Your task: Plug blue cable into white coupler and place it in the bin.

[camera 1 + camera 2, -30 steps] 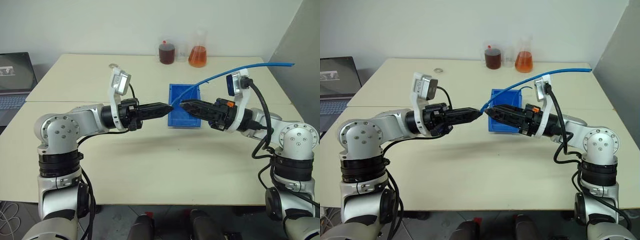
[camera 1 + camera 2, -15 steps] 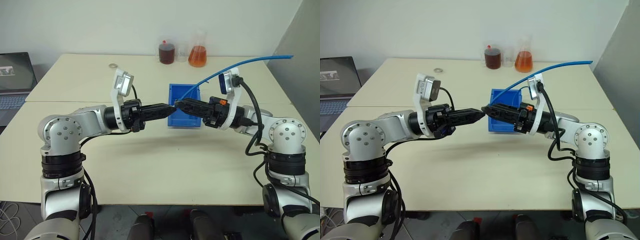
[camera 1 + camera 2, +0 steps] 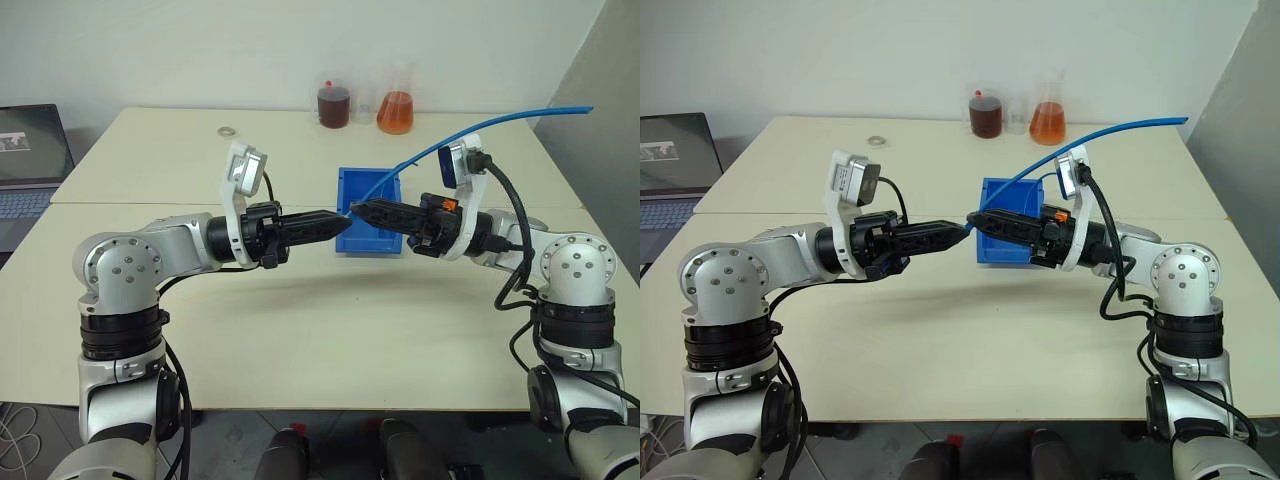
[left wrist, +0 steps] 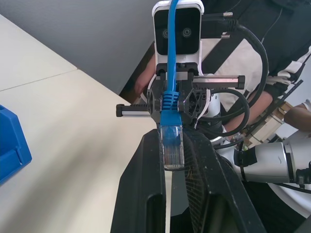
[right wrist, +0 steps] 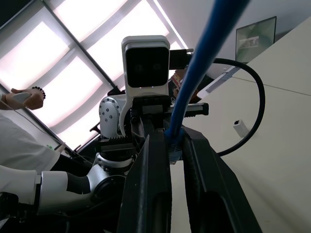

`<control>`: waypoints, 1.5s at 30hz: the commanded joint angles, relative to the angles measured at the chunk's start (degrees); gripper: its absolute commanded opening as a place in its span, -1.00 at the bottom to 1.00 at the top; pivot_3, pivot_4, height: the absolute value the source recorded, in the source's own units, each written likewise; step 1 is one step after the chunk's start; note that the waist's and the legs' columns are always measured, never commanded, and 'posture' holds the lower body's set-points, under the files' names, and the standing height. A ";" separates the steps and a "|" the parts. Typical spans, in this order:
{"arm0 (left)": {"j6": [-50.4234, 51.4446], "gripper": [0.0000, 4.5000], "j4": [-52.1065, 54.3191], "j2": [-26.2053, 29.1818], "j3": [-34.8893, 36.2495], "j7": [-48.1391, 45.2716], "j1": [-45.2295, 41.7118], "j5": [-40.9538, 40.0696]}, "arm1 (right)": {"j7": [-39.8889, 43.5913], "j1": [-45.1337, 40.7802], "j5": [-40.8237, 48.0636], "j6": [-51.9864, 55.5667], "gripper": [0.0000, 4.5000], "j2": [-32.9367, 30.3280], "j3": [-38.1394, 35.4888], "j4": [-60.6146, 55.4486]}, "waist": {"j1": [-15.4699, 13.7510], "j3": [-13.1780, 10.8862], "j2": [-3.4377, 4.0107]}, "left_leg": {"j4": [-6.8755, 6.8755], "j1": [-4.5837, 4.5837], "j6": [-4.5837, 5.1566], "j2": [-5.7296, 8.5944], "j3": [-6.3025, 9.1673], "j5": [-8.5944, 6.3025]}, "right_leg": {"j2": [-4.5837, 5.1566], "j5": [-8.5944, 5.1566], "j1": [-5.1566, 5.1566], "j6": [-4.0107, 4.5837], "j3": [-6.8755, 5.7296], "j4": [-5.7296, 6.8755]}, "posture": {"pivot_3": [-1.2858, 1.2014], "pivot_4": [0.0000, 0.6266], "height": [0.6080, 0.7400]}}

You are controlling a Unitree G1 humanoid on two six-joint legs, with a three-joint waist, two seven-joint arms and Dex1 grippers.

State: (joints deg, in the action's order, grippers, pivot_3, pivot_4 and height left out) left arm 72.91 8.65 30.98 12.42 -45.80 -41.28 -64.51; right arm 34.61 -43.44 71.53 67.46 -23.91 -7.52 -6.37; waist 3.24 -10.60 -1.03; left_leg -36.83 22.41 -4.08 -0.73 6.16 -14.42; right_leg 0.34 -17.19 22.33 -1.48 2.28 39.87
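the blue cable (image 3: pixel 470 130) is arcing through the air above the tabletop (image 3: pixel 300 320), its far length reaching out past the tabletop's right edge and its plug end coming down to the spot where the two end effectors are meeting, just in front of the bin (image 3: pixel 368 212). the left end effector (image 3: pixel 338 216) is pointing level toward the right and is clamping the translucent blue plug (image 4: pixel 172 145) between its two black fingers — the left wrist view is showing the plug squeezed between them, with the ribbed blue boot and the cable running on toward the other arm. the right end effector (image 3: pixel 362 210) is pointing back toward the left, tip to tip with the left one, and its fingers are standing narrow around the cable just behind the plug; in the right wrist view the cable is passing between them. the bin is sitting open-topped on the tabletop, directly behind the meeting point. the white coupler (image 5: pixel 238 127) is lying alone on the tabletop, apart from both arms — a small white block seen in the right wrist view. two flasks (image 3: pixel 395 105) with dark red and orange liquid are standing at the back edge, and a laptop (image 3: pixel 25 160) is sitting open off to the left.
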 commanded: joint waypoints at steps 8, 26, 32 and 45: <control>-4.43 -0.33 2.27 2.52 -0.09 -1.60 1.12 0.85 | 0.95 -0.99 -0.44 0.30 -0.97 -0.44 0.68 -1.52 | 0.01 -0.01 0.02 | 0.02 0.00 0.00 -0.01 0.00 0.00 | 0.00 0.00 0.02 0.00 0.01 -0.01 | 0.03 -0.52 1.00; -28.24 0.99 14.10 17.10 8.96 1.70 37.77 24.74 | 6.70 -1.66 -4.83 -0.07 -0.97 -3.69 1.72 0.17 | -0.11 -0.11 0.11 | 0.49 0.02 -0.01 -0.04 -0.13 0.00 | 0.06 0.00 0.16 0.01 0.13 -0.43 | 0.03 -0.52 1.00; -52.02 0.99 -2.08 17.76 12.87 2.17 49.44 41.91 | 8.23 -2.05 -6.92 -1.25 -0.97 -2.11 3.15 1.86 | -0.53 -0.11 0.11 | 0.73 0.25 -0.01 -0.07 -0.10 0.00 | 0.12 0.02 0.35 0.04 0.11 -0.70 | 0.03 -0.52 1.00; -74.85 0.99 -52.71 21.70 2.87 -10.17 18.63 52.50 | 8.38 -1.52 -9.45 -1.42 -0.97 -1.24 3.00 1.11 | -1.39 -0.07 0.03 | 0.71 0.47 0.00 0.11 -0.14 0.00 | 0.25 0.11 0.45 -0.05 -0.05 -0.80 | 0.03 -0.52 1.00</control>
State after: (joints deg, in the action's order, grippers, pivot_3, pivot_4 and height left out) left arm -0.41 -40.20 52.50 15.91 -53.00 -19.45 -12.38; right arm 43.34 -44.93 61.59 66.28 -24.69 -2.87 -2.65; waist 1.85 -10.67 -1.00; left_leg -36.11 22.92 -4.08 -0.63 5.99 -14.42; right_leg 0.59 -17.08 22.88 -1.53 2.24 39.09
